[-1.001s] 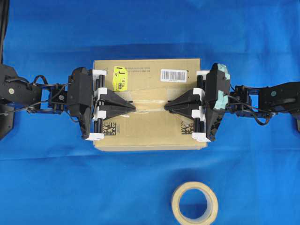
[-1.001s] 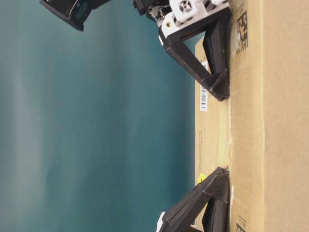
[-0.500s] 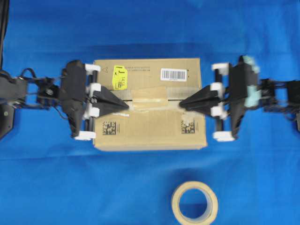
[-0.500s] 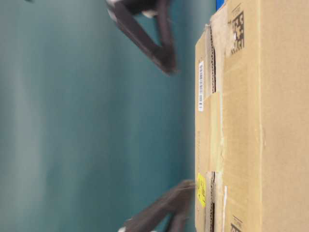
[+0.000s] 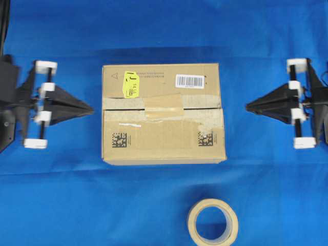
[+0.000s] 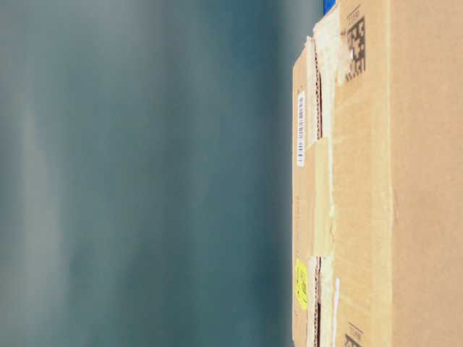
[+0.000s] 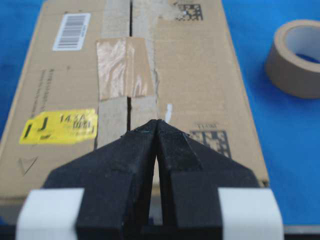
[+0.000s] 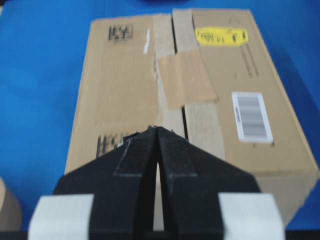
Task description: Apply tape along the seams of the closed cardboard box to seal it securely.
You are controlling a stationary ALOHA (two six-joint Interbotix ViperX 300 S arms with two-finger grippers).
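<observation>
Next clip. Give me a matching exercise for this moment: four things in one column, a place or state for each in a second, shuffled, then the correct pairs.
Things:
1. tape
2. tape roll
3. left gripper
4. yellow sticker

Places or states:
A. shut, off the box's left side
B. across the middle of the seams
C. on the blue cloth, in front of the cardboard box
D. on the far top flap

Pairs: 1-B, 2-C, 3-A, 4-D

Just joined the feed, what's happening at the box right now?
Neither hand is handling anything. The left hand and right hand are shut, empty, and off either end of the cardboard box. A short piece of tape bridges the middle of the seam; the tape roll sits untouched in front.
</observation>
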